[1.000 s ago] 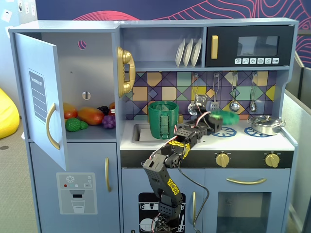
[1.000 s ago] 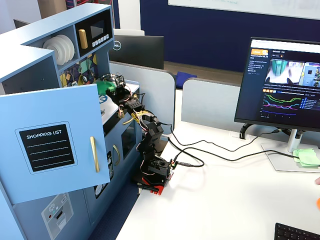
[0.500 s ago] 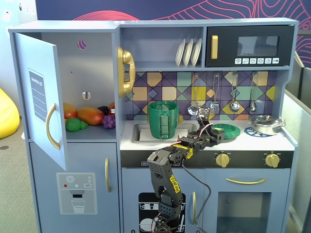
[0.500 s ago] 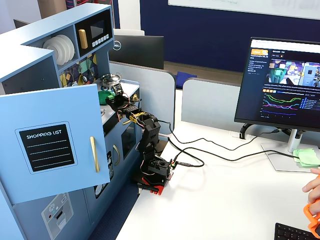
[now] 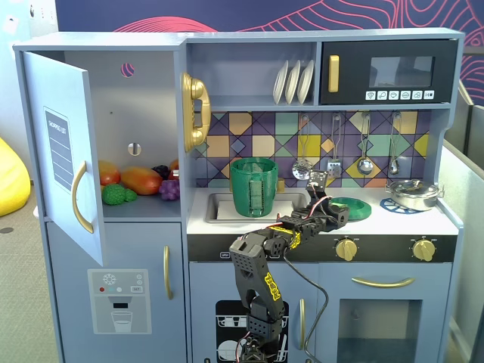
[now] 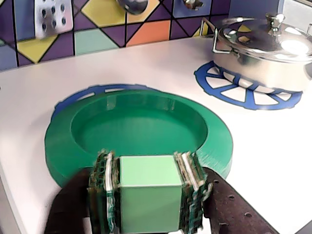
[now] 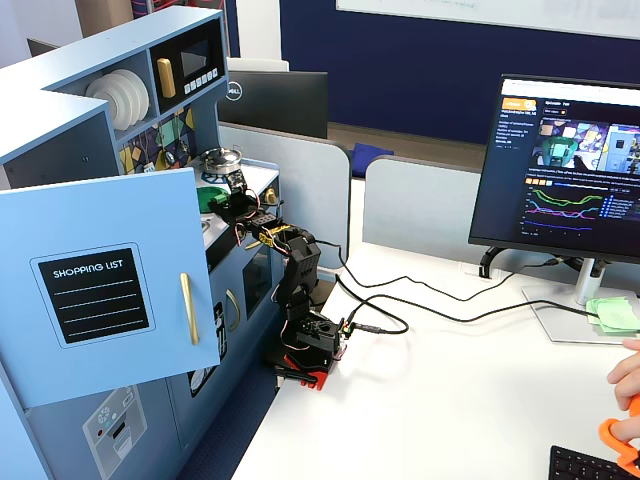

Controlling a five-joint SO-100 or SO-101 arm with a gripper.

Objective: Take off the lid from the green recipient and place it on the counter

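The lid (image 6: 139, 127), a flat green disc, lies knob-up on the white bench (image 6: 273, 146), seemingly over a blue burner ring; the fingers (image 6: 190, 170) are clenched on its square knob (image 6: 148, 192).

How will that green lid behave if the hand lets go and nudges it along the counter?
The lid looks like stiff moulded plastic, so it probably won't flex. It lies flat and wide on the counter, so it should slide rather than roll or tip. It seems light for its size; the hand is clamped on its square knob alone, and a small push could send it towards the silver pot.
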